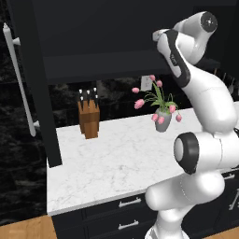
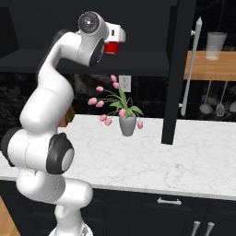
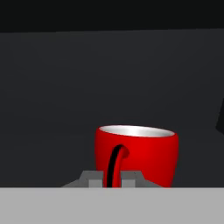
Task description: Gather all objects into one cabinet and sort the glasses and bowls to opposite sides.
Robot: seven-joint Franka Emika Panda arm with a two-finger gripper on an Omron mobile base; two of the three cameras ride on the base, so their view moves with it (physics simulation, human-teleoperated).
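Because the red cup (image 3: 136, 154) stands upright on the dark shelf inside the cabinet (image 2: 92, 64), with its white interior facing up, it is presented to the gripper (image 3: 113, 178) from the side, and the hand view shows a loop handle on its near wall passing between the two fingertips. The jaws are closed on that thin handle, which explains why the gap between them is so narrow; a grip on the handle lets the arm carry the cup without spanning its broad body. In the right base view the cup appears just beyond the white wrist, level with the shelf, so the arm is raised high and reaches forward into the cabinet opening. The cabinet door (image 2: 177, 73) with its long silver bar handle (image 2: 191, 69) stands swung outward, leaving the shelf accessible. Below, on the white marble counter (image 1: 116, 163), a grey vase of pink tulips (image 1: 162, 119) and a wooden knife block (image 1: 89, 119) stand well apart and clear of the arm. The judgement is that the cup is secured for lifting out of this cabinet and carrying to the right, toward the other one; the handle grip may allow the cup to swing if moved abruptly.
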